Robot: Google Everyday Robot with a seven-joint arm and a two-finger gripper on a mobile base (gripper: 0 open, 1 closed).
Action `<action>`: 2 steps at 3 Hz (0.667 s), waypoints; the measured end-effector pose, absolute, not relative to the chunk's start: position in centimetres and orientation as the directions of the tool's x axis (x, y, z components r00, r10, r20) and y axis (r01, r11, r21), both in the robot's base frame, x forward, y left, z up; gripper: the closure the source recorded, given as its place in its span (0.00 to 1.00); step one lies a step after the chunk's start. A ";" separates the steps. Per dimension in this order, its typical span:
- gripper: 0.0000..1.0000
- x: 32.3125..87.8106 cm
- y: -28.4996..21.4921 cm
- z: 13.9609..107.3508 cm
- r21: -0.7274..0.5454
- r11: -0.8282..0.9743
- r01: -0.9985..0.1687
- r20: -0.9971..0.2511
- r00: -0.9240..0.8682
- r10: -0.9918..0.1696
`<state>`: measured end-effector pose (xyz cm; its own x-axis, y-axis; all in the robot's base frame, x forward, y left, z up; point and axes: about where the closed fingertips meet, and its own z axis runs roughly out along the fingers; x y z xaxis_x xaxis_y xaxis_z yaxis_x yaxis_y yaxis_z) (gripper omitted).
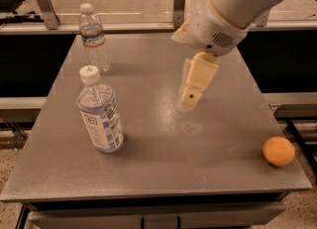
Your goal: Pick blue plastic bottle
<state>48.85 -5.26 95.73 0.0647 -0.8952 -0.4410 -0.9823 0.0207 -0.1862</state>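
The blue plastic bottle [100, 114] stands upright at the front left of the grey table [163, 168]. It is stout and clear, with a blue-and-white label and a white cap bearing a small green mark. My gripper [191, 95] hangs from the white arm [233, 5] that reaches in from the upper right. It is above the middle of the table, to the right of the bottle and well apart from it. It holds nothing that I can see.
A slimmer clear bottle [94, 38] with a thin label band stands at the back left of the table. An orange [278, 150] lies near the front right corner. A rail with metal posts [180, 2] runs behind the table.
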 end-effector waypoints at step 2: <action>0.00 49.4 5.4 94.7 -0.060 -0.130 -0.990 -0.767 0.129 -0.628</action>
<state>49.37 5.44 94.74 0.1294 -0.6281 -0.7673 -0.9896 -0.1303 -0.0602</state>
